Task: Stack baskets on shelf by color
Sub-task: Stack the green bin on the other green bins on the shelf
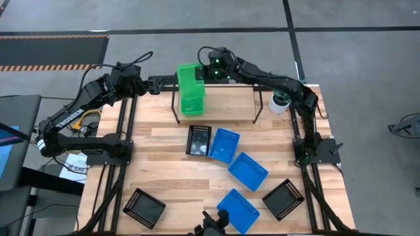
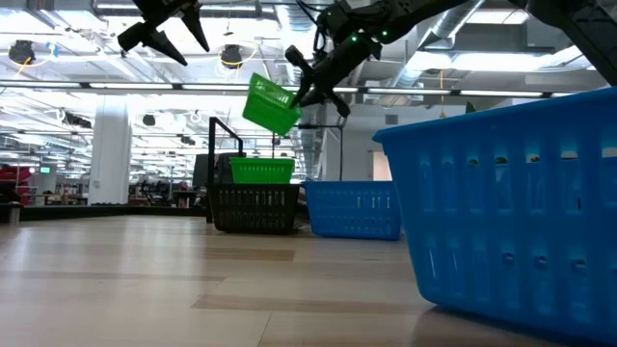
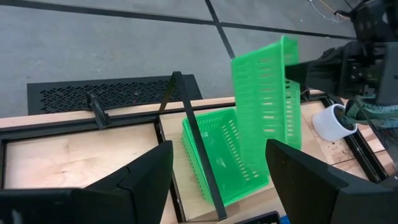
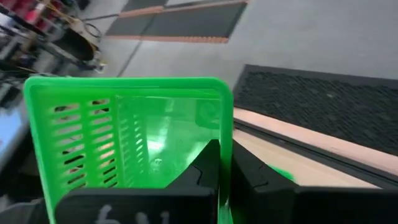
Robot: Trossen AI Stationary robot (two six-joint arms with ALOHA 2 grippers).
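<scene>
The green basket (image 1: 188, 74) is hanging tilted in the air above the left end of the shelf (image 1: 216, 108), pinched by its rim in the right gripper (image 1: 202, 73), whose fingers are closing tight on the basket wall. Below it, inside the shelf frame, more green basket (image 3: 221, 149) is already sitting; whether that is 1 or 2 nested together, I cannot tell. The left gripper (image 1: 172, 82) is hovering just beside the shelf's left end with its 2 fingers spread apart and holding nothing.

In front of the shelf, 1 black basket (image 1: 198, 140) is lying touching a blue basket (image 1: 224, 145). Farther forward of the shelf, 2 more blue baskets (image 1: 248, 171) (image 1: 237, 210) are lying near each other, and 2 more black baskets (image 1: 144, 207) (image 1: 283, 198) are resting well apart towards the table's near corners. A white pot (image 1: 280, 103) is standing just beside the shelf's right end.

By my reading, the green stack is being finished: the next move is calling for levelling the held basket, lining it up over the green already on the shelf, lowering it until it nests, then letting go. The blue and black baskets are not yet on the shelf.

White lettering is running along the left arm (image 1: 72, 115); it seems to read TROSSEN, though it is small. Faint marks on the right gripper's body are too blurred to read.
</scene>
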